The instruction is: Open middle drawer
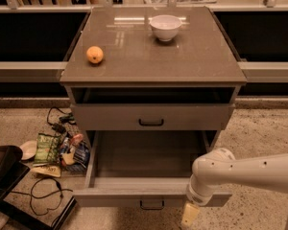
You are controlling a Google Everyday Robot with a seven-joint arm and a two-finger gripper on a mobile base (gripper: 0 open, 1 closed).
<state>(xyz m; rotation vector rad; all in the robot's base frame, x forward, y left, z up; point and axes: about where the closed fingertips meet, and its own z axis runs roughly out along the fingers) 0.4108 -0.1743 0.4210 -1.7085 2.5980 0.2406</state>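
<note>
Now: middle drawer (149,155) stands pulled well out of the cabinet (229,96), with the gripper (190,215) low at its front.
I see the drawer's grey inside and its black loop handle (152,205) at the lower edge of the front panel. The gripper hangs just right of that handle, pointing down; apart or together, I cannot tell. The white arm (252,171) enters from the right. The drawer above (110,117) sits shut. On the worktop (153,63), an orange (94,54) lies near the left edge and a white bowl (165,27) near the back edge. Wrappers (55,150) lie on the floor left of the cabinet.
</note>
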